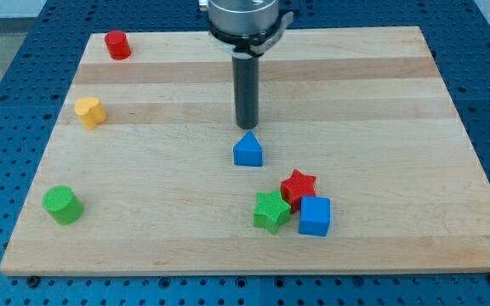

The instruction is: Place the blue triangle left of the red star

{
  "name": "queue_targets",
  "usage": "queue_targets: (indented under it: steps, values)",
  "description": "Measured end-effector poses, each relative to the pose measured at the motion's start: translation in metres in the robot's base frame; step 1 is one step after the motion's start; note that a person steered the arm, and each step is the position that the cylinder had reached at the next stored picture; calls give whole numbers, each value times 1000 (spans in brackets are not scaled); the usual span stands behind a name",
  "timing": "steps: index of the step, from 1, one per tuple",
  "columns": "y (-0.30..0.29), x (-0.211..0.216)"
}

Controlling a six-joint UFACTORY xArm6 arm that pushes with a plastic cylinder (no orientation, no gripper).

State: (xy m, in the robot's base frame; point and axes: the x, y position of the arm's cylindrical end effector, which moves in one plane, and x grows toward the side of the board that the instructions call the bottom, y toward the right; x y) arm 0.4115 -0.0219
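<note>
The blue triangle (247, 150) lies near the board's middle, above and to the left of the red star (298, 186). The red star sits in a tight cluster with a green star (271, 211) at its lower left and a blue cube (315, 216) at its lower right. My tip (246, 127) is at the end of the dark rod, just above the blue triangle's peak in the view, very close to it or touching it.
A red cylinder (117, 44) stands at the top left of the wooden board (398, 102). A yellow block (90, 111) lies at the left. A green cylinder (62, 205) stands at the lower left.
</note>
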Motion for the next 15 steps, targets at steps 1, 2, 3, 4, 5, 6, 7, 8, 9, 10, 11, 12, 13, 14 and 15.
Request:
queue_targets:
  steps: [1,2,3,4,5,6,7,8,9,10,11,12,13,14,15]
  values:
    - [-5,37]
    - [6,61]
    - [7,64]
    - [3,50]
    - [12,18]
    - [14,28]
    - [14,49]
    - [14,64]
    - [14,77]
    - [14,80]
    - [14,80]
    - [28,83]
    - [40,87]
    - [47,97]
    - [41,90]
